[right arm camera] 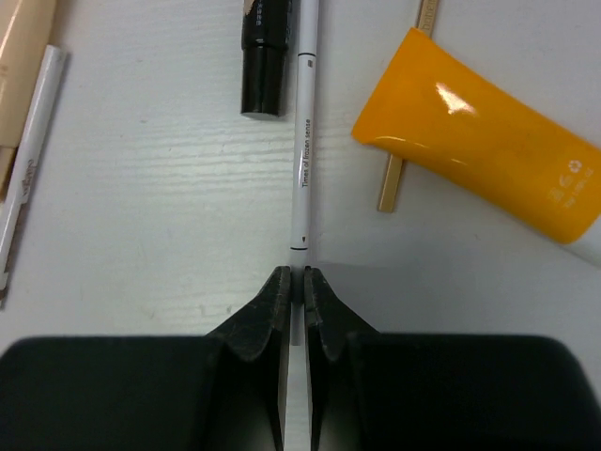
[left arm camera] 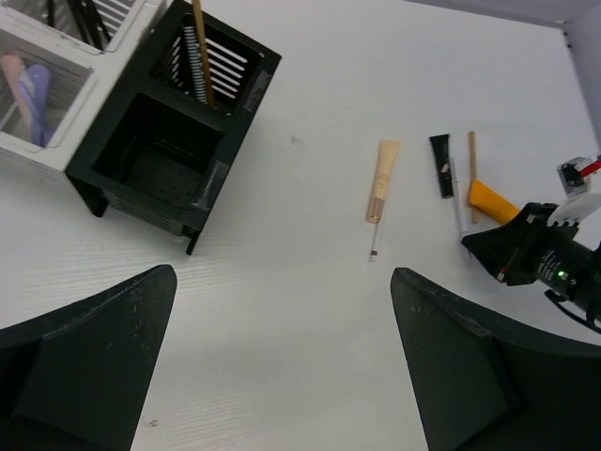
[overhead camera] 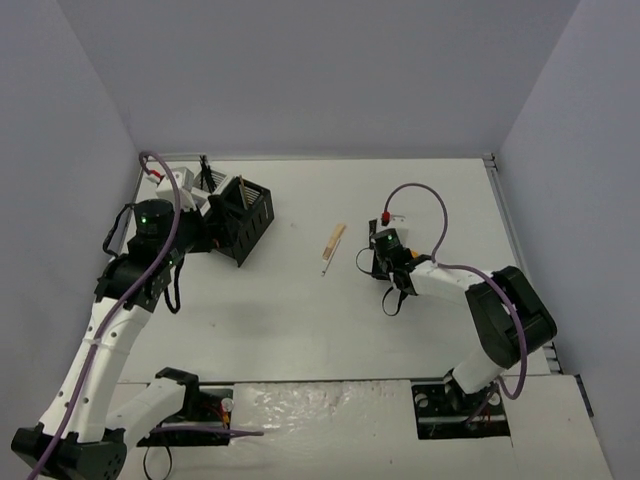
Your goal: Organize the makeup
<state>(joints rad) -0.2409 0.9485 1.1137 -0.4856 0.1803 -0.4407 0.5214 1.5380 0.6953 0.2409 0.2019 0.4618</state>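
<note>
Makeup lies mostly loose on the bench (overhead camera: 300,320), all on the right-arm side of the black box (left arm camera: 122,202): beige stick (left arm camera: 382,178) nearest it, then black stick (right arm camera: 263,56), white pencil (right arm camera: 303,141), thin tan stick (right arm camera: 388,183), orange tube (right arm camera: 479,141) farthest. R pincer (right arm camera: 292,277) is clamped on the white pencil's end. L pincer (left arm camera: 282,277) gapes wide, holding nothing, near the black box. Brush (left arm camera: 200,47) stands in one compartment of it; lilac piece (left arm camera: 36,94) sits in the white box (left arm camera: 38,155) touching it.

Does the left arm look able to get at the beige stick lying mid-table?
Probably yes: the left gripper is open, and nothing stands between it and the beige stick.
</note>
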